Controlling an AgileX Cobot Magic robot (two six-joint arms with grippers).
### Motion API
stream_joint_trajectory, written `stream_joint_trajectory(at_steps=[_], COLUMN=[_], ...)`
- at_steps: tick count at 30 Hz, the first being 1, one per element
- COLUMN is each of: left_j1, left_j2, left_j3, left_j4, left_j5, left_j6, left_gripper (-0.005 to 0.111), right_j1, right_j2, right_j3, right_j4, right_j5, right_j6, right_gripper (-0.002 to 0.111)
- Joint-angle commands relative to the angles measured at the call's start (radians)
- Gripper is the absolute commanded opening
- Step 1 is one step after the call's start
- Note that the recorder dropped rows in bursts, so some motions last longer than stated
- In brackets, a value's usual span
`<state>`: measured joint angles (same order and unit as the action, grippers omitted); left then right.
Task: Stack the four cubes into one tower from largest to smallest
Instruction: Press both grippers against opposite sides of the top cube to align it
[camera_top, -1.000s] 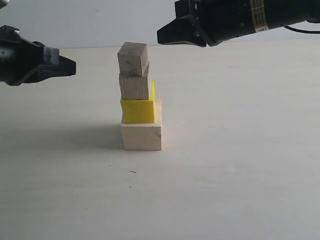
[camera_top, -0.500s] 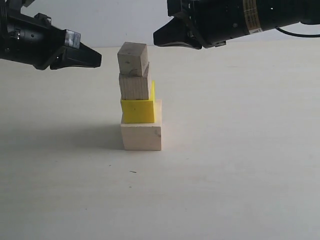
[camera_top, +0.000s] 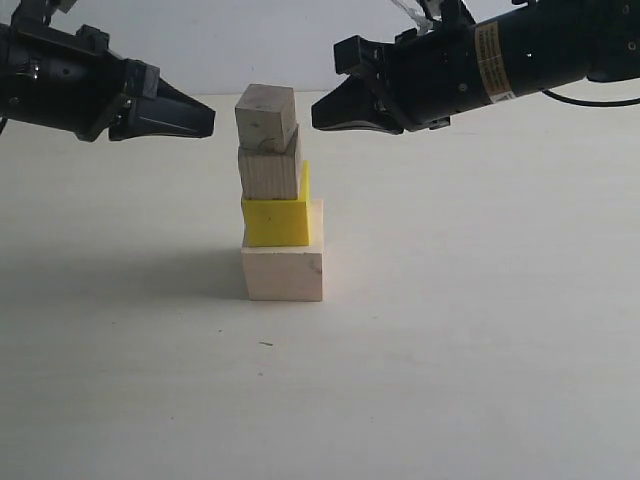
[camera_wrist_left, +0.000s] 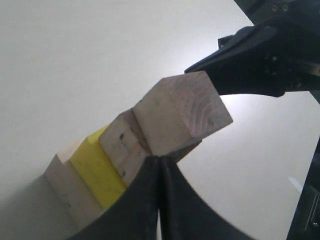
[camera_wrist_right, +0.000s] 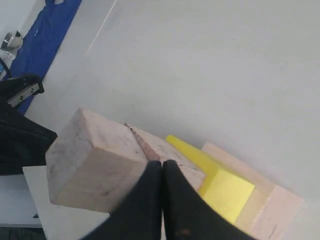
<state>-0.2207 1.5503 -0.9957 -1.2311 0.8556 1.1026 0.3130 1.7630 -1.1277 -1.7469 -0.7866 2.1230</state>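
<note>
The tower (camera_top: 278, 195) stands near the middle of the table (camera_top: 450, 350), all 4 cubes in 1 column. The pale whitish cube (camera_top: 283, 272) rests on the table at the bottom. The yellow cube (camera_top: 275, 220) sits on it, pushed toward the left side in the exterior view, so a bare ledge of pale wood shows on the right. On the yellow cube sits the larger tan cube (camera_top: 270, 170), and the smaller tan cube (camera_top: 266, 117) tops it, turned a little so its edges do not line up with the cube beneath.

The left arm (camera_top: 70, 85) reaches in from the left of the exterior view, its jaws pressed together into 1 dark point at the height of the top cube. A narrow gap shows between that point and the cube's left face. The right arm (camera_top: 480, 65) reaches in from the right at the same height, its jaws together as well, the tip just beside the cube's right face and apart from it. Neither pair of jaws holds anything.

The left wrist view looks past the closed jaws at the top cube's grain, with the right arm's dark tip beyond it. In the right wrist view a blue strip (camera_wrist_right: 50, 30) lies along the far edge of the table.
</note>
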Motion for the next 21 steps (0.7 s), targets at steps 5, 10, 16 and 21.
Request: stream_joint_trajectory(at_steps=[5, 10, 16, 21], left_j1=[0.002, 0.002, 0.002, 0.002], left_j2=[0.039, 0.066, 0.068, 0.067], left_j3=[-0.008, -0.008, -0.008, -0.008], left_j4=[-0.068, -0.102, -0.14, -0.14], left_j5=[0.04, 0.04, 0.04, 0.036], left_j6=[0.071, 0.099, 0.139, 0.146], left_gripper=[0.0, 0.0, 0.0, 0.0], right_j1=[0.002, 0.002, 0.002, 0.002], right_j2=[-0.001, -0.001, -0.001, -0.001], right_j3=[0.003, 0.003, 0.003, 0.003], right_j4=[0.002, 0.002, 0.002, 0.002], right_j5=[-0.011, -0.034, -0.034, -0.034], right_j6=[-0.009, -0.013, -0.024, -0.024], right_gripper=[0.0, 0.0, 0.0, 0.0])
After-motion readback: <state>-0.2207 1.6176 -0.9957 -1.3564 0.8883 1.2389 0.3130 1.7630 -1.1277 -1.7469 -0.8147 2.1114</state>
